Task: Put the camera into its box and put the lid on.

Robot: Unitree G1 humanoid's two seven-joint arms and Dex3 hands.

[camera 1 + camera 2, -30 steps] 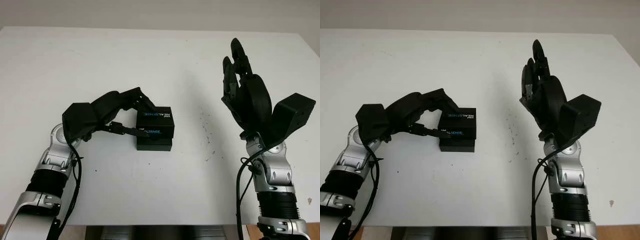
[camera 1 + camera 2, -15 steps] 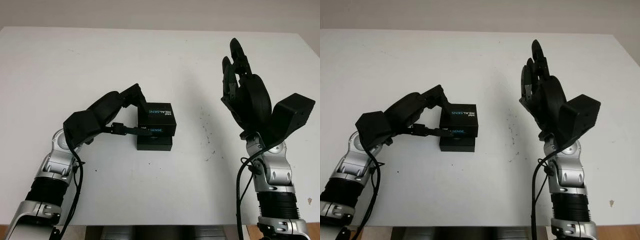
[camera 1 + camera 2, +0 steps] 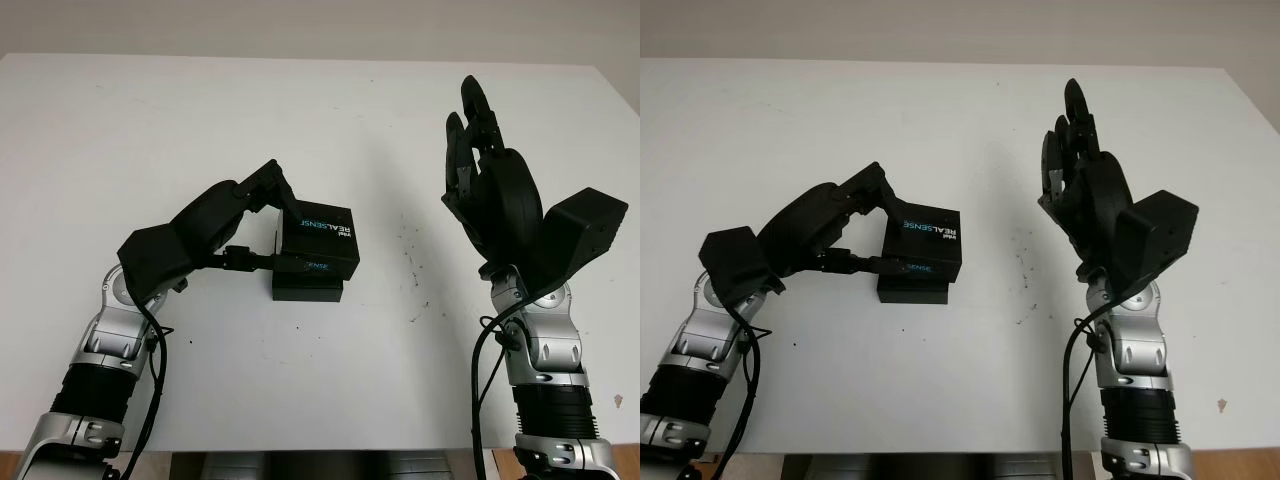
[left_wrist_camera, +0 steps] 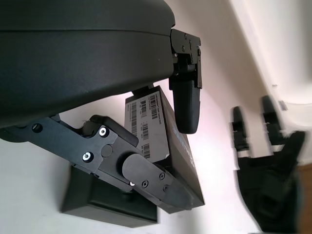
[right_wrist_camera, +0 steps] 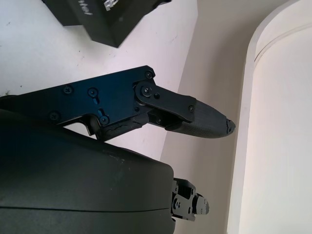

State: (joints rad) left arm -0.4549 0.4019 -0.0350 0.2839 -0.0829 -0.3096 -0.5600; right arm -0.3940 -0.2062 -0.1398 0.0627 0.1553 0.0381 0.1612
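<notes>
Both arms have silver, ribbed metal forearm segments with black joint rings, and a thin black cable loops loosely beside each. The left hand (image 3: 215,235) and right hand (image 3: 495,195) are matte black, with smooth bulging shells. Their fingers (image 4: 186,105) are blocky linked segments, pinned by small round screws at the knuckles.

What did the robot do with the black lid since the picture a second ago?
The left hand, shut on the lid, has lifted it up off the box base and carried it a little toward the right hand, tilting it. The base stayed put on the table. The right hand stayed raised and open over the table's right side.
</notes>
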